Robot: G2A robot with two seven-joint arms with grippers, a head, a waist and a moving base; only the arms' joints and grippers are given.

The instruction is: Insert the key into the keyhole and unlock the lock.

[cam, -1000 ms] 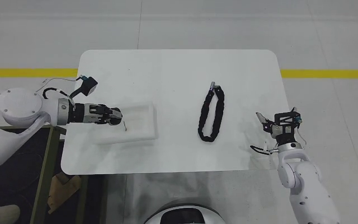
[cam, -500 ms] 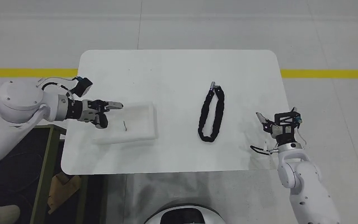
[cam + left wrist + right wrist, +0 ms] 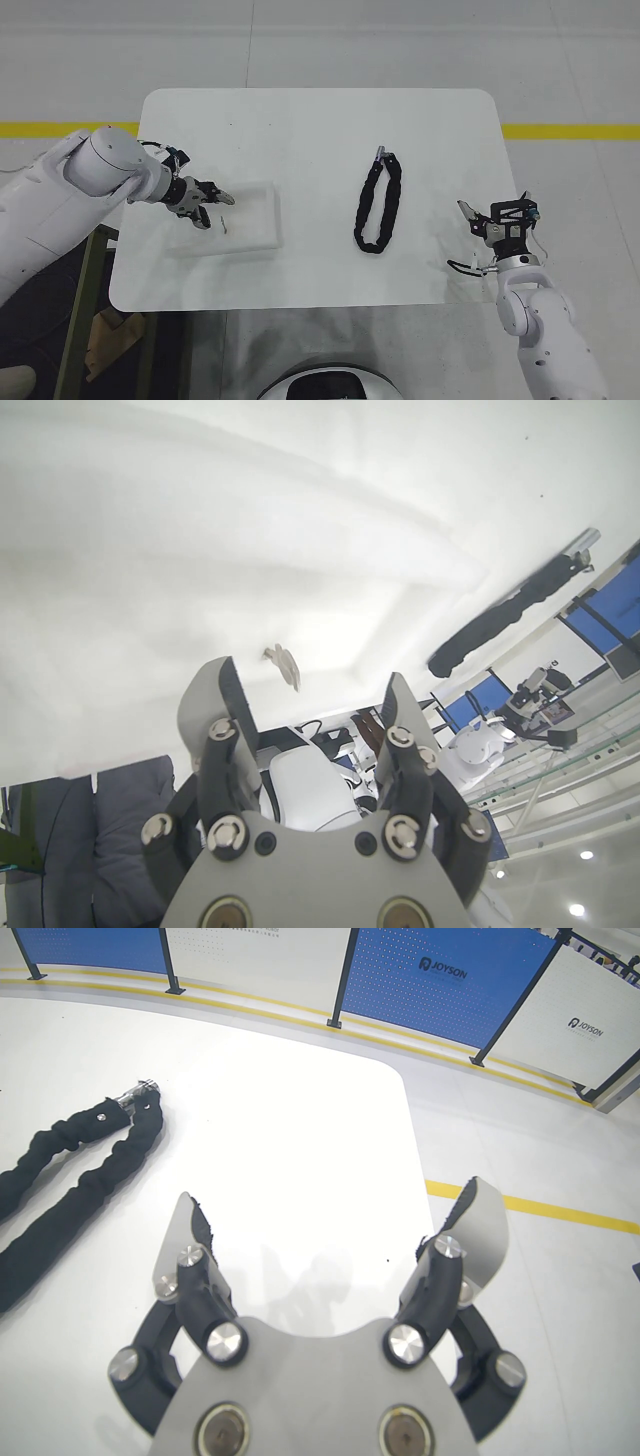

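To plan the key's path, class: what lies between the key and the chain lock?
In the top view, the key sits on a white pad; beyond its edge, bare table runs to the chain lock.

Dark logo with wordmark on blue fence panel [image 3: 445, 975], far ahead of right tool [image 3: 334, 1193], past the tabletop [image 3: 300, 1103]. Same logo and wordmark, dark, on white panel [image 3: 585, 1028] just beside it.

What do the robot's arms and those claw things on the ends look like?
The left arm and right arm have smooth white rounded shells. The left tool and right tool each have a silver plate, black links with shiny screws, and two silver fingers with black pads.
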